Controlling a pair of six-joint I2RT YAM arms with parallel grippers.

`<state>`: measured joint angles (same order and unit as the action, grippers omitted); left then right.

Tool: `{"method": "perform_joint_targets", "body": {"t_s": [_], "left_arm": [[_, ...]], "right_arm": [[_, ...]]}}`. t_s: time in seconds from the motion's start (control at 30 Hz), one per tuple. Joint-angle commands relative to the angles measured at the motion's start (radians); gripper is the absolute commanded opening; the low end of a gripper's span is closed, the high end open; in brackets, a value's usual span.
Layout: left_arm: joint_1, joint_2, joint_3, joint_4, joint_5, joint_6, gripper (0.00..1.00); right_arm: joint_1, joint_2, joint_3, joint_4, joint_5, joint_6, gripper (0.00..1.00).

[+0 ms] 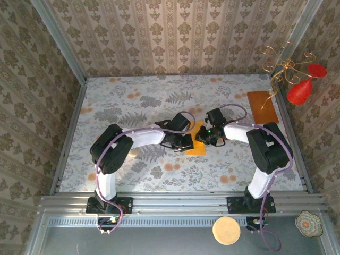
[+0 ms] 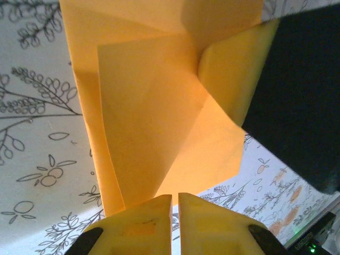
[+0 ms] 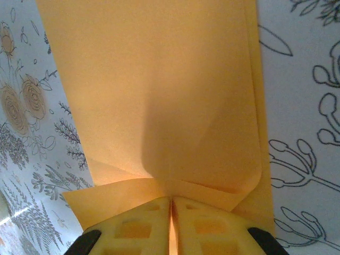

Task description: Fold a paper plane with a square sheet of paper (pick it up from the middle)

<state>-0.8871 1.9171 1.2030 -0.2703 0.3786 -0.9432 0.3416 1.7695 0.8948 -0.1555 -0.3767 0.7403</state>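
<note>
The square sheet of paper [image 1: 195,142], bright orange-yellow and partly folded, lies mid-table between my two grippers. My left gripper [image 1: 184,141] is at its left edge and my right gripper [image 1: 204,137] at its right edge. From the left wrist, the paper [image 2: 154,122] shows overlapping folded flaps, and its lower edge runs in at the tips of my left gripper [image 2: 175,197], whose jaws are shut to a thin slit. A yellow finger of the right gripper [image 2: 234,74] grips the middle of the right side. From the right wrist, the paper [image 3: 159,79] bulges upward, pinched in my shut right gripper [image 3: 171,201].
A darker brown-orange board [image 1: 262,106] lies at the back right of the floral table [image 1: 133,101]. Red ornaments on a wire stand [image 1: 300,91] hang beyond the right rail. A round tan disc [image 1: 227,230] and a small dish [image 1: 308,222] sit on the near ledge.
</note>
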Motion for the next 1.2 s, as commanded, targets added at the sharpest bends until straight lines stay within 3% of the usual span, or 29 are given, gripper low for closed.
{"method": "perform_joint_targets", "body": {"t_s": [0.0, 1.17], "left_arm": [[-0.007, 0.012, 0.033, -0.049, 0.011, 0.0, 0.13], [0.008, 0.04, 0.055, -0.156, -0.063, -0.012, 0.12]], "right_arm": [[-0.011, 0.037, -0.03, -0.06, 0.073, 0.017, 0.14], [-0.015, 0.038, -0.036, -0.062, 0.074, 0.016, 0.14]]}}
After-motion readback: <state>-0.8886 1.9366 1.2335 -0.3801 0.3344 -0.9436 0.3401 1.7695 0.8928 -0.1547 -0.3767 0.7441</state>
